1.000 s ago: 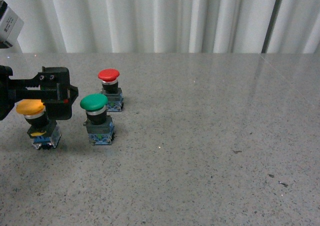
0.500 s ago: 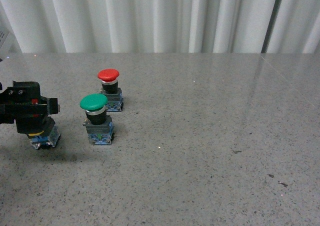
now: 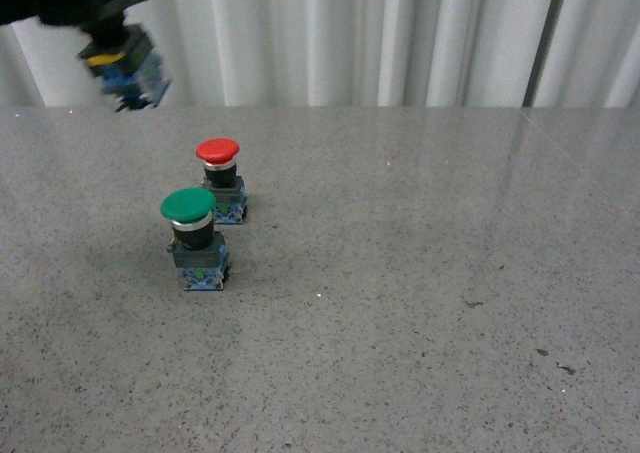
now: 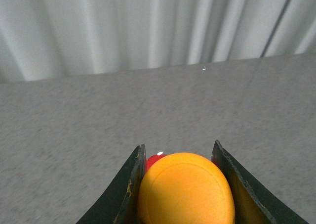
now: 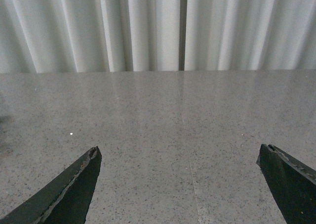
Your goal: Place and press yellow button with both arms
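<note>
The yellow button (image 3: 127,66) is off the counter (image 3: 420,273), suspended in the air at the far left of the front view, against the white curtain (image 3: 380,33). Its base block is tilted. Only its yellow mark and bluish base show there; the cap is hidden by the black body of the left arm.

Left end effector (image 4: 178,146): closed on the yellow button. In the left wrist view the yellow cap (image 4: 185,189) sits between the two fingers (image 4: 129,187), with each finger against a side of it.

Right end effector (image 5: 178,150): fingers spread wide, nothing between them, hanging over bare counter.

On the counter, the green button (image 3: 193,235) stands upright. The red button (image 3: 220,178) stands upright just behind it, slightly to its right. Both are well below the held button in the front view.
</note>
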Robot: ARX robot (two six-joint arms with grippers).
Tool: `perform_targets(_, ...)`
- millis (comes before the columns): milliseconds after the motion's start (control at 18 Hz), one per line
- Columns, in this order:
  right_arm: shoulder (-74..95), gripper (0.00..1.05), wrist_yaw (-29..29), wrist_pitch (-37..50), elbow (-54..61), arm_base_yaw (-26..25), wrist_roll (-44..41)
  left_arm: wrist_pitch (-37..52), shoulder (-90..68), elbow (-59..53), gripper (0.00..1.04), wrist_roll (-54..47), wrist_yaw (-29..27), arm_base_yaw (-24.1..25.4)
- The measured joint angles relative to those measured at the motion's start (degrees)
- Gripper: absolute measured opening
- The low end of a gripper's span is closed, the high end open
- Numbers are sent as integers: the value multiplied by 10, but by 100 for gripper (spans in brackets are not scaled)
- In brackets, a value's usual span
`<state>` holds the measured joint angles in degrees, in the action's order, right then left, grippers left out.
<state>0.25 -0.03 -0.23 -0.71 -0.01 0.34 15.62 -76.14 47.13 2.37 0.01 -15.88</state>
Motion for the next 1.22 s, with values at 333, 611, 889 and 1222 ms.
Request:
perform_targets(333, 0, 98, 0, 0, 0, 0, 0, 7, -172, 104, 34, 84, -22, -125)
perform_targets(611, 0, 98, 0, 0, 0, 0, 0, 25, -250, 113, 34, 140, -56, -172)
perform_targets(889, 0, 98, 0, 0, 0, 0, 0, 23, -309, 141, 34, 187, -60, -178)
perform_targets(1222, 0, 98, 0, 0, 0, 0, 0, 6, -331, 155, 36, 196, -60, -190)
